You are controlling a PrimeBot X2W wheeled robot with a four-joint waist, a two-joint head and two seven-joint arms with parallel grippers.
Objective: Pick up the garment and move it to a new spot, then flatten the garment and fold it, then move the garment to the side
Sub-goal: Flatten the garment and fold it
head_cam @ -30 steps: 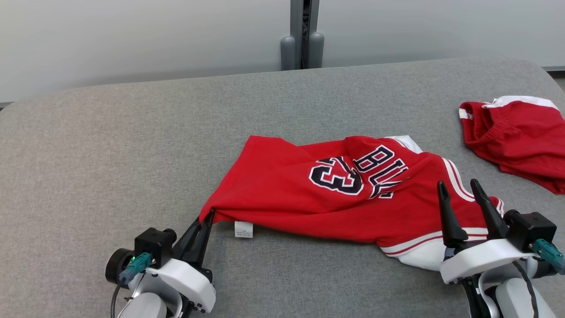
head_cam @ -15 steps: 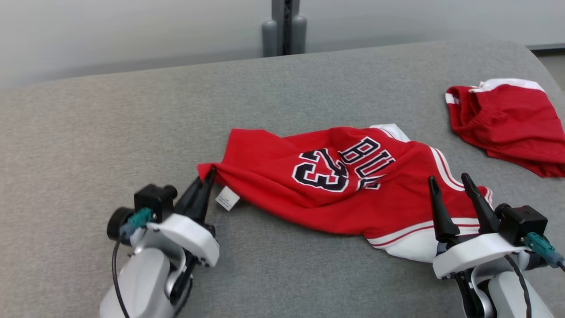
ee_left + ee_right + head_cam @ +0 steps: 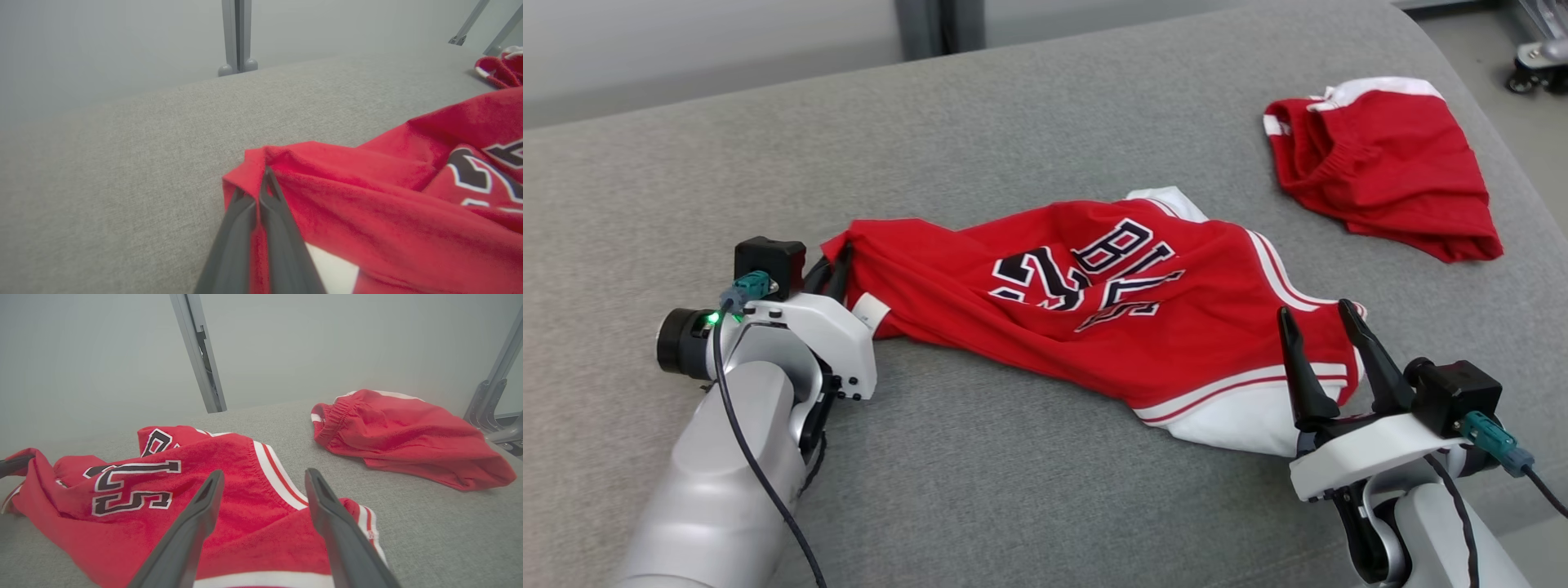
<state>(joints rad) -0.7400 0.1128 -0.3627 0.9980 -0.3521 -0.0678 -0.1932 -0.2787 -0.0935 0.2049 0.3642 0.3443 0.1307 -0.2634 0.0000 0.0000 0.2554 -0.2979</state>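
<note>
The garment [image 3: 1054,327] is a red jersey with white trim and dark lettering, lying crumpled across the grey padded table [image 3: 1013,106]. My left gripper [image 3: 837,263] is shut on the jersey's left hem corner; in the left wrist view the two fingers [image 3: 245,216] pinch the red cloth [image 3: 367,228], a white label beside them. My right gripper [image 3: 1315,314] stands open above the jersey's right end by the white band. The right wrist view has that gripper [image 3: 265,475] spread over the cloth [image 3: 163,506], with nothing between its fingers.
Red shorts [image 3: 1380,163] with a white waistband lie bunched at the far right of the table, also seen as shorts [image 3: 408,433] from the right wrist. The table's rounded right edge drops to the floor [image 3: 1535,147]. A grey post [image 3: 939,24] stands behind the table.
The head camera has swung, shifting the whole picture. My left gripper has carried the hem corner away from me, bunching the jersey's left side. The right gripper keeps its place over the jersey.
</note>
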